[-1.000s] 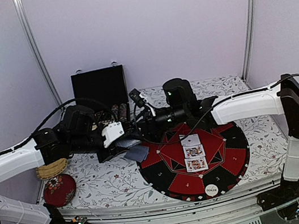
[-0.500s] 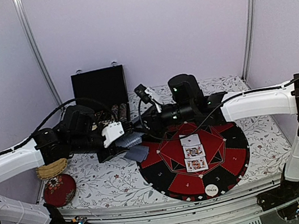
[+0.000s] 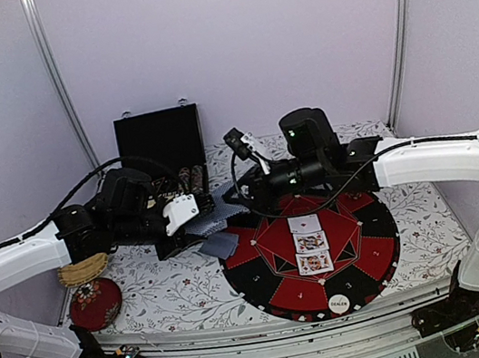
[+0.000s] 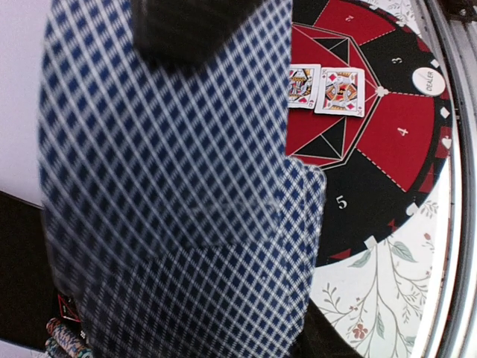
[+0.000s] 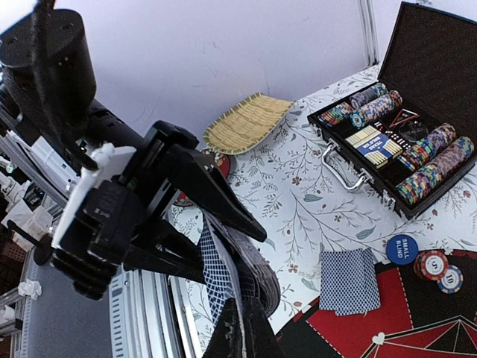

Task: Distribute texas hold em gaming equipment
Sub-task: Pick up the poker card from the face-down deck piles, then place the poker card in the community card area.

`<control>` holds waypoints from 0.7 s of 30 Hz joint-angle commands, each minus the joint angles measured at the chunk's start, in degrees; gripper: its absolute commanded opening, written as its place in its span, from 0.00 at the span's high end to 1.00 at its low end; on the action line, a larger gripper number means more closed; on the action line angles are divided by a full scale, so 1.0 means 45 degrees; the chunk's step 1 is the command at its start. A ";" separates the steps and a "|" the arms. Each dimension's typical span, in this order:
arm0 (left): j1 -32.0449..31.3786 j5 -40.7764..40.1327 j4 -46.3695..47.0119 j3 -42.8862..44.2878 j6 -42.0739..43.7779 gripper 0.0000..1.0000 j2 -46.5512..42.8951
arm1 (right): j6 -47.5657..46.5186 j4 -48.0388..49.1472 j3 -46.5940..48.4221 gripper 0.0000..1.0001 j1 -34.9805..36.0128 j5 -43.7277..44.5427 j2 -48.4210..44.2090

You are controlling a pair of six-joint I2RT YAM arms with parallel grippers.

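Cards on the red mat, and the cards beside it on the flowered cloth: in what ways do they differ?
The mat cards lie face up; the cloth cards lie face down, showing blue checked backs. The mat cards form a row of three; the cloth cards overlap in a small pile. Both groups lie flat.
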 commanded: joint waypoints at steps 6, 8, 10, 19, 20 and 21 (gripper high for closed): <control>-0.0216 0.0112 0.0180 -0.0058 0.0061 0.54 -0.0234 | -0.0435 -0.1569 -0.0413 0.98 -0.0116 0.0956 -0.2407; -0.0221 0.0125 0.0178 -0.0058 0.0054 0.54 -0.0233 | -0.0380 -0.1647 -0.0602 0.98 -0.0507 0.0823 -0.3078; -0.0228 0.0140 0.0165 -0.0040 0.0054 0.54 -0.0234 | -0.0007 -0.1489 -0.0786 0.98 -0.1534 0.0007 -0.3692; -0.0235 0.0103 0.0142 -0.0038 0.0035 0.54 -0.0214 | 0.1209 -0.1249 -0.0995 0.98 -0.6660 -0.4156 -0.0722; -0.0248 0.0087 0.0136 -0.0038 0.0035 0.54 -0.0214 | 0.1184 -0.1105 -0.0534 0.98 -0.6945 -0.4489 -0.0018; -0.0274 0.0073 0.0131 -0.0048 0.0035 0.54 -0.0214 | 0.1335 -0.1005 -0.0289 0.98 -0.7179 -0.4801 0.0675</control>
